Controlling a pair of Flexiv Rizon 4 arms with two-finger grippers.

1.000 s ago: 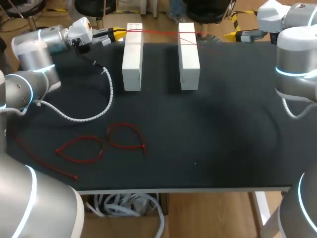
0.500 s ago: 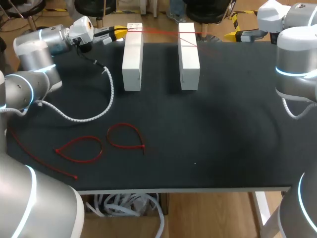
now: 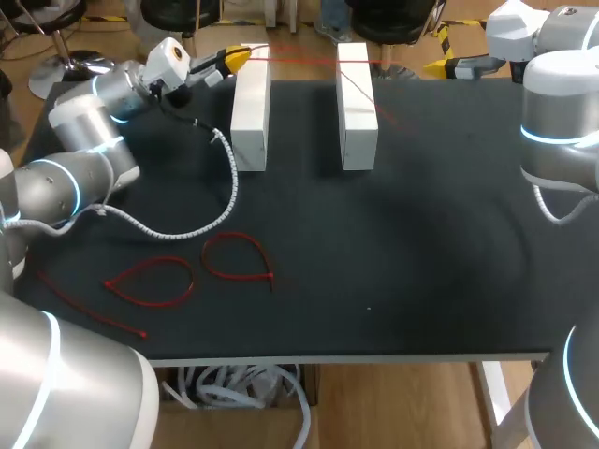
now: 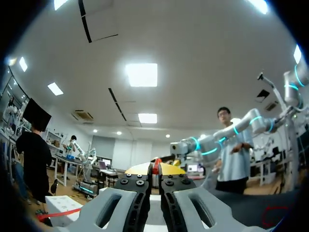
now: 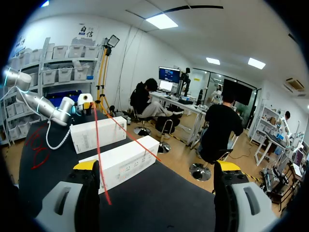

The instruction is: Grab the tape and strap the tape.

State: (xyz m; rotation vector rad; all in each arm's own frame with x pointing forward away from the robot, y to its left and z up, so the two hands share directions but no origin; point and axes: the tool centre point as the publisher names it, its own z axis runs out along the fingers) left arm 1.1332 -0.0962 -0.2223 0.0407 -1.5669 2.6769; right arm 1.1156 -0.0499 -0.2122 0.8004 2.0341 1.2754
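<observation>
Left arm is swinging inward; left pincer (image 3: 236,58), upper left, is pinching red tape (image 3: 299,61) stretching across white blocks (image 3: 251,112); right pincer (image 5: 154,166) is gaping empty; tape seeming light, limp; grip near its end.

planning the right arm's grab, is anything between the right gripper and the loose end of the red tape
Nothing visible does. The red tape runs over the two white blocks, and its loose end comes down on the bare table ahead of the open right gripper. The left gripper pinches the other end.
</observation>
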